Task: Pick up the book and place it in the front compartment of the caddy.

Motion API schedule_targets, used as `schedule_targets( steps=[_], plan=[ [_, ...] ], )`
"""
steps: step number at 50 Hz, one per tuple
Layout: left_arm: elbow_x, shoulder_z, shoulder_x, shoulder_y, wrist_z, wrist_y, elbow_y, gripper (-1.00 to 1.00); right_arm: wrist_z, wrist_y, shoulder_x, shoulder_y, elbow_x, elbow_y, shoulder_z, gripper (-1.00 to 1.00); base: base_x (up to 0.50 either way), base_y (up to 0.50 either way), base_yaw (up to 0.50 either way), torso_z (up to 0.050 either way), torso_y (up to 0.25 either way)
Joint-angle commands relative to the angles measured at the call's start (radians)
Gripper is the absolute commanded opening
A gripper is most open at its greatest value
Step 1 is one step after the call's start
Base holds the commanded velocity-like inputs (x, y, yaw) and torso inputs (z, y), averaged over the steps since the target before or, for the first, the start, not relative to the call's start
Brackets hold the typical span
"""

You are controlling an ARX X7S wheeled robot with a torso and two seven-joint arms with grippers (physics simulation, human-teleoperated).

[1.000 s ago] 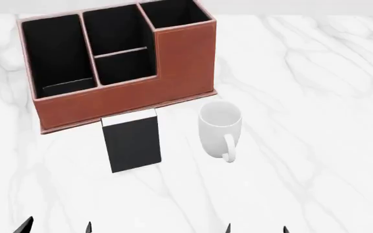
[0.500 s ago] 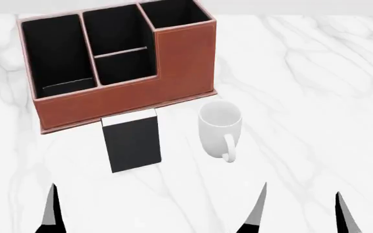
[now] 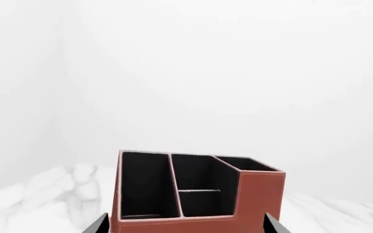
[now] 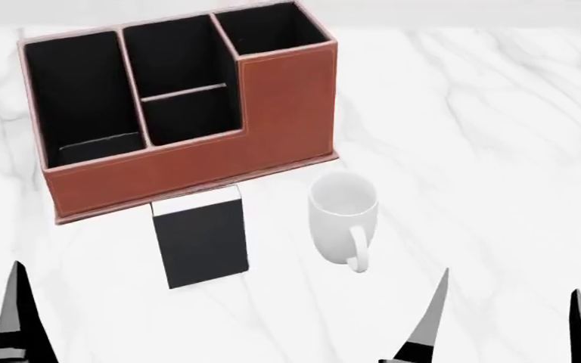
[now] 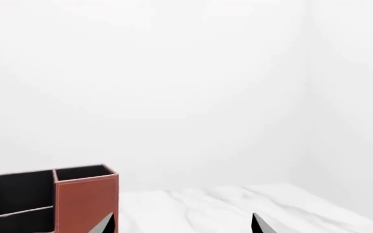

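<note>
The black book stands upright on the marble table, its white page edge facing up, in front of the near wall of the reddish-brown caddy. The front compartment is the near middle cell behind the low wall, and it holds nothing. It also shows in the left wrist view. My left gripper is open and empty, facing the caddy from a distance. One of its fingers shows at the near left. My right gripper is open and empty, near right of the book, and also shows in the right wrist view.
A white mug stands upright just right of the book, handle toward me. The caddy's tall end cell is at its right end. White marble table spreads to the right. The caddy's end also shows in the right wrist view.
Both grippers' fingertips have come up farther into the head view. The head view has shifted a little, so the caddy, book and mug sit slightly differently. Neither object has moved on the table.
</note>
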State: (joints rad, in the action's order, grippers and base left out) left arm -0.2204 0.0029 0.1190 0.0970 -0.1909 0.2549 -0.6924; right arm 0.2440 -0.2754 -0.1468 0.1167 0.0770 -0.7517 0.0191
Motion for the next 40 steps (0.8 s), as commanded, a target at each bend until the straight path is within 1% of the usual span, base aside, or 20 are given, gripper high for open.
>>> schedule_targets(
  steps=[1,40],
  plan=[
    [-0.024,-0.035,-0.006,0.000,0.002,0.026,-0.026,1.00,-0.027,-0.003,0.005,0.000,0.003,-0.005,0.016,1.00,0.50,0.00,0.00,0.000,0.000],
    [-0.039,0.015,0.048,0.013,-0.033,0.023,-0.052,1.00,0.009,-0.003,-0.023,-0.011,0.030,0.013,-0.018,1.00,0.50,0.00,0.00,0.000,0.001]
  ],
)
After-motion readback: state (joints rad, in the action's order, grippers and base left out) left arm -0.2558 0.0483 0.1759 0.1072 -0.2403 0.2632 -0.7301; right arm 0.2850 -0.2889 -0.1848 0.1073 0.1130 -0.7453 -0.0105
